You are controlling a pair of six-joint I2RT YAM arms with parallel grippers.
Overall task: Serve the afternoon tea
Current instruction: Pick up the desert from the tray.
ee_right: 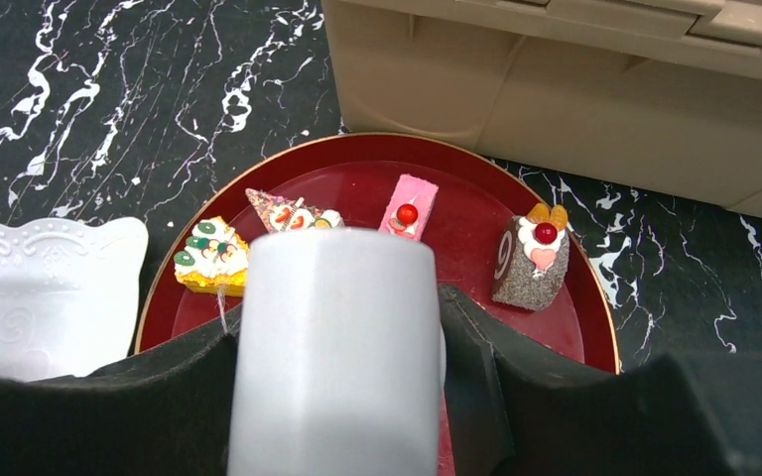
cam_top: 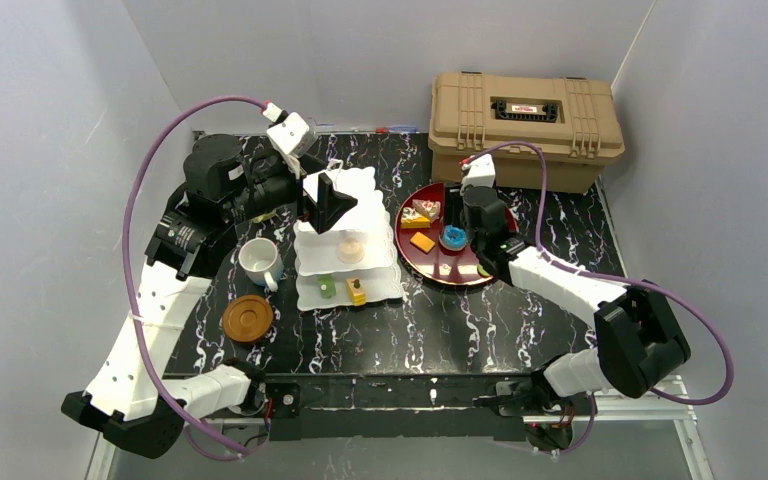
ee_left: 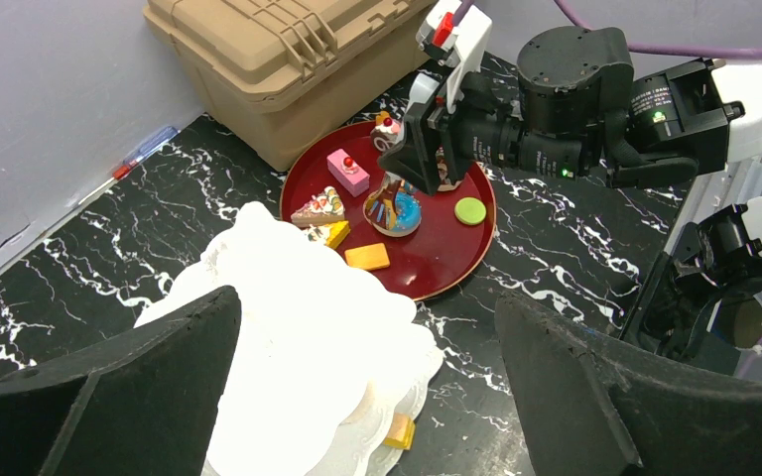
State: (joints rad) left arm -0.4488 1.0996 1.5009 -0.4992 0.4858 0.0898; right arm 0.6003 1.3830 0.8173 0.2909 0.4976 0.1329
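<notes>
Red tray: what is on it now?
On the red tray: pink bar, chocolate roll, triangular slice, yellow slice, blue donut, green disc, orange square. The right gripper and pale cylinder cover the middle from above.

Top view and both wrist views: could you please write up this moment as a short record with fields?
left arm: jaws open, above the top tier of the cake stand
right arm: over the red tray, a pale cylinder between its jaws; grip unclear
cake stand: three pastries on the lower tiers
red tray: several pastries on it
white mug: beside the brown coaster, not on it
tan case: shut, beyond the tray
</notes>
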